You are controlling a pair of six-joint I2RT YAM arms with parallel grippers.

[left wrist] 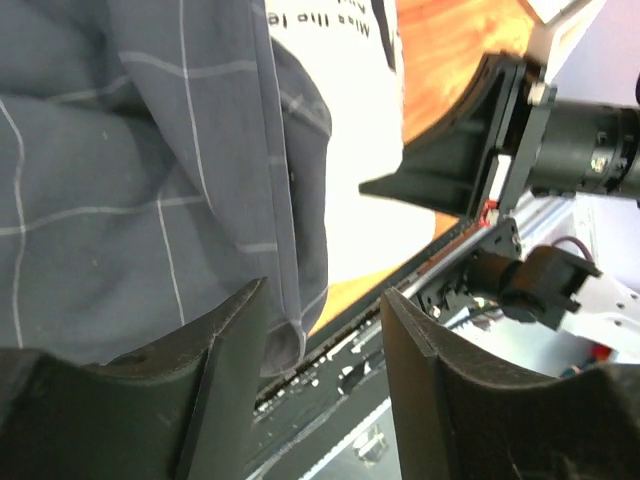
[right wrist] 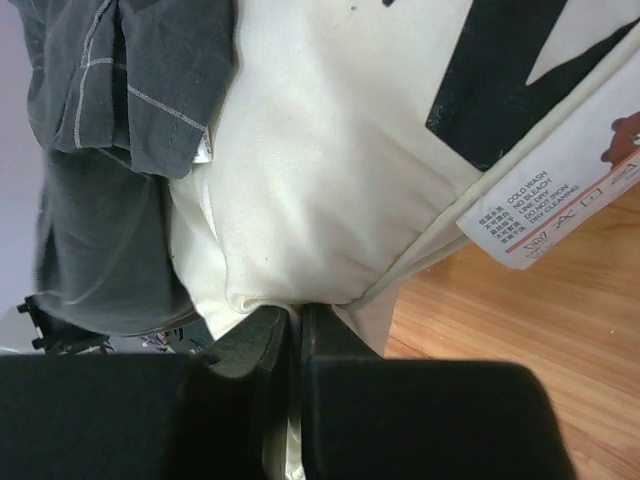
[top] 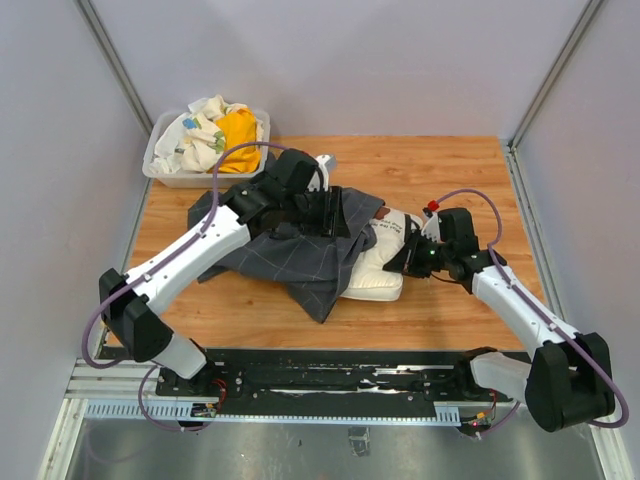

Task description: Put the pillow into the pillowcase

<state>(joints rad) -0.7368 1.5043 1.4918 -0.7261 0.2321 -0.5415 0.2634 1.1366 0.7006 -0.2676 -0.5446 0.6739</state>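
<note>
Within right hand (right wrist: 298, 322), pillow (right wrist: 310, 180) edge

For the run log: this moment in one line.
left gripper open at pillowcase | right gripper shut on pillow | pillow partly covered

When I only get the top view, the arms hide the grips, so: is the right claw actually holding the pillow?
Observer: Yes. In the right wrist view, the right claw is shut on the seamed edge of the pillow.
Operator: And the other one?
Observer: In the left wrist view, the left claw is open. The hem of the pillowcase hangs beside one jaw, unpinched.
Operator: Is the pillow's end covered?
Observer: No. The right wrist view shows its care label bare, clear of the grey cloth.
</note>
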